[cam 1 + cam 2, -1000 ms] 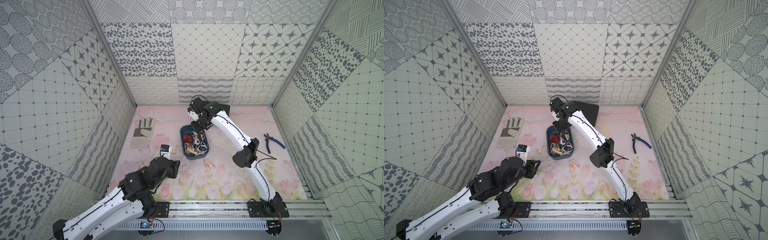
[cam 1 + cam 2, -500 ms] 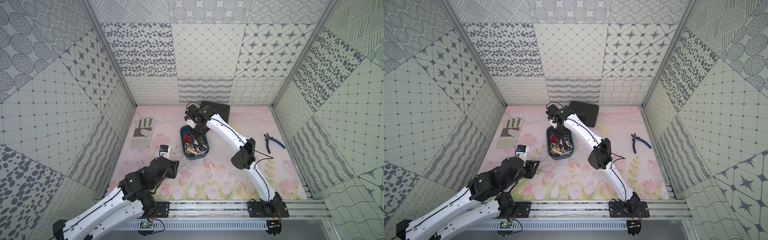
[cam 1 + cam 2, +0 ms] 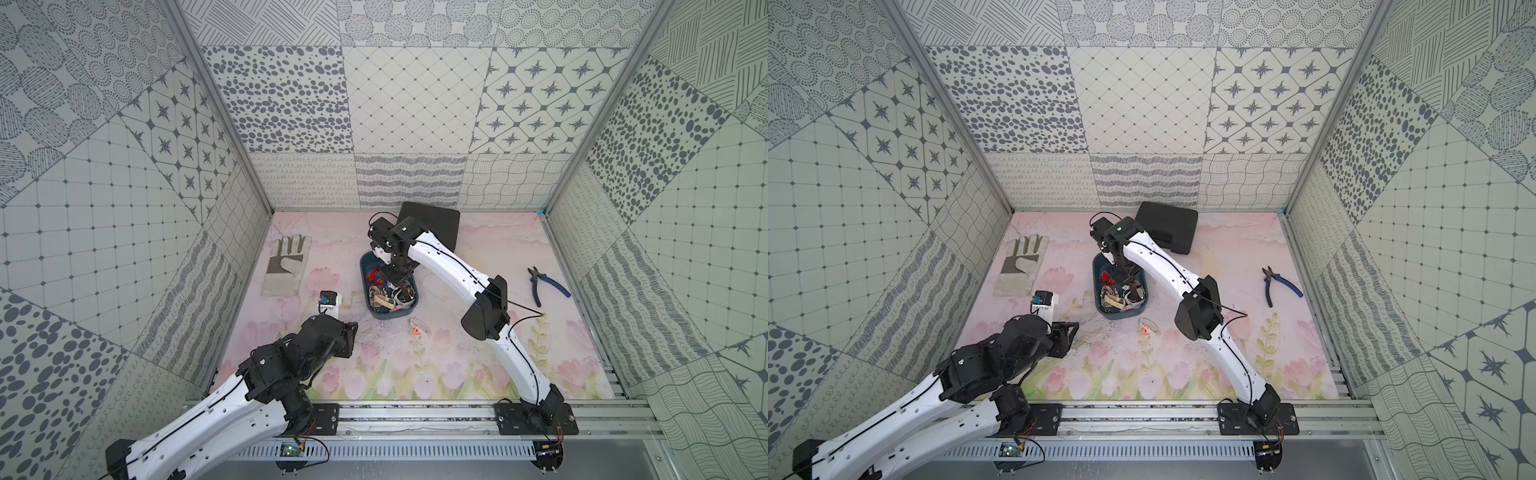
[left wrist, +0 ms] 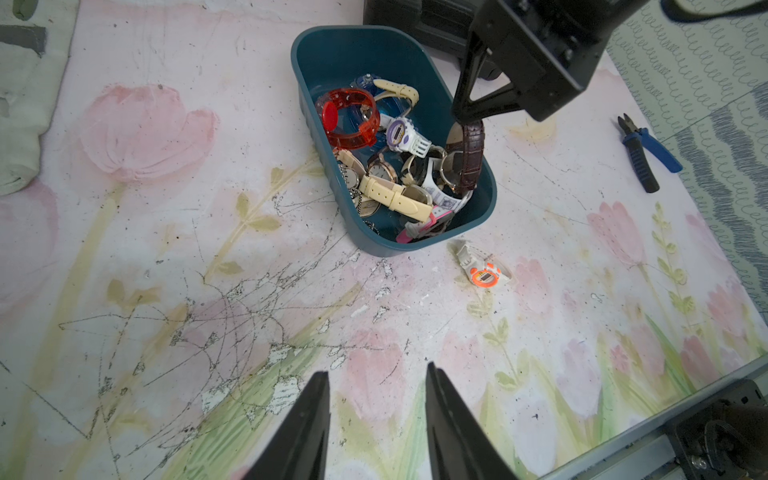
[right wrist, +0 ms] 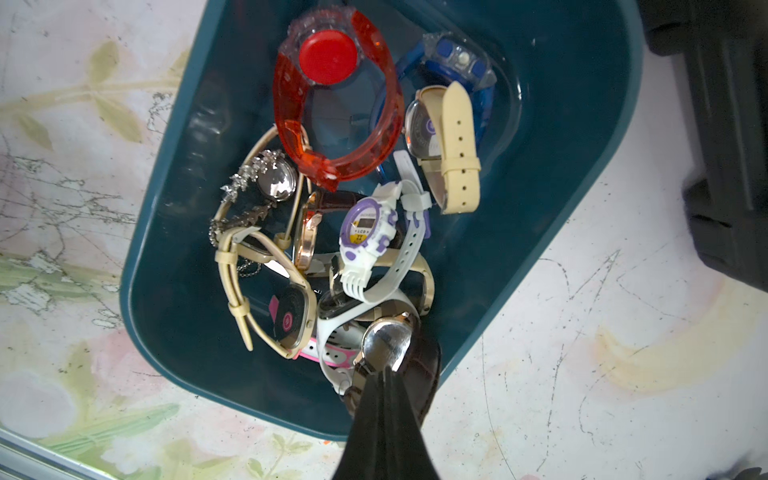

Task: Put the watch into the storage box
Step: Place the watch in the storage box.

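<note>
The brown-strapped watch [image 5: 386, 345] hangs from the right gripper [image 5: 386, 376], whose jaws are pressed together on the strap just by the silver case. It dangles over the near end of the storage box [image 4: 487, 195], and its lower end dips below the rim among the watches already there. I cannot tell whether it rests on them. So the carrying looks to be done, and what is left, I would say, is to let go and lift clear. The teal tub is well filled: a red translucent watch [image 5: 332, 104], a blue watch [image 5: 457, 58], a cream-strapped watch [image 5: 455, 145], a white and purple digital watch [image 5: 365, 232] and several more tangled together. One orange and white watch [image 4: 482, 275] lies on the mat [image 4: 208, 291] just outside the box, so there may be more to fetch. The left gripper [image 4: 376, 370] hovers well above the mat nearby, jaws spread and empty. A black case [image 3: 1167, 226], a glove [image 3: 1019, 266] and pliers [image 3: 1279, 284] lie well apart.
</note>
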`<act>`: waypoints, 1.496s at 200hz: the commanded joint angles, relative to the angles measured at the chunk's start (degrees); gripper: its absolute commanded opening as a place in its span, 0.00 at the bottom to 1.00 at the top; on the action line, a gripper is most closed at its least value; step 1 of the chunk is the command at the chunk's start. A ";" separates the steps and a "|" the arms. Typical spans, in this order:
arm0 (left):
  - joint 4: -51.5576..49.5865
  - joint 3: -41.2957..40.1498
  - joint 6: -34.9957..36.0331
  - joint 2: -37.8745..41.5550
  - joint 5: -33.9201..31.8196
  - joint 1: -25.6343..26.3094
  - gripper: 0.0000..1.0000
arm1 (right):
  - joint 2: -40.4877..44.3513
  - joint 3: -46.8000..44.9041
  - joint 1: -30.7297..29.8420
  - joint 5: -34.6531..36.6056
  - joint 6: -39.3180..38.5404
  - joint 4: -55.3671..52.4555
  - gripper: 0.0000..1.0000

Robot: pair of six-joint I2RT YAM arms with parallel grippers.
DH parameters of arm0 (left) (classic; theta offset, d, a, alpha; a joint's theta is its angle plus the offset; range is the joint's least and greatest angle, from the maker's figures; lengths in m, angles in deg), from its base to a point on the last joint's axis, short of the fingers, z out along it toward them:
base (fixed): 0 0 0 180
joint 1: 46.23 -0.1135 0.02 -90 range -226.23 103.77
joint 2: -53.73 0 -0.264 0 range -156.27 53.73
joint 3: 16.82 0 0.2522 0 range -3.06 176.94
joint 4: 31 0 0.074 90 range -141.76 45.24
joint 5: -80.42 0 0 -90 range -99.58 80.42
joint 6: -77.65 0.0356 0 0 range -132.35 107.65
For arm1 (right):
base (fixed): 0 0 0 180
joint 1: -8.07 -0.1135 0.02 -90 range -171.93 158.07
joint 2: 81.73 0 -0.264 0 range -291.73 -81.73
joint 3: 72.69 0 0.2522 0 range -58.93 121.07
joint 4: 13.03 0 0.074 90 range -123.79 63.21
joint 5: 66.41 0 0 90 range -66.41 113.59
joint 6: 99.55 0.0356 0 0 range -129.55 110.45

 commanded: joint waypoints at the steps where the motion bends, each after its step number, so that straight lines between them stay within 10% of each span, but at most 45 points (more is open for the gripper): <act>1: -0.57 -0.32 -0.35 0.22 0.20 -0.48 0.42 | -2.28 2.64 -0.73 0.84 -0.40 -0.39 0.00; 108: -0.50 -0.27 -0.37 -0.36 0.24 -0.45 0.42 | -7.25 3.08 -4.04 -4.06 -0.82 2.17 0.00; 225: 0.87 -0.85 0.19 -0.43 0.90 -0.48 0.42 | -1.29 -0.78 -3.98 -5.16 -1.31 6.32 0.38; 299: 1.57 -0.92 0.73 -0.73 1.32 -0.48 0.43 | 18.71 -26.72 0.51 -11.72 2.61 24.90 0.39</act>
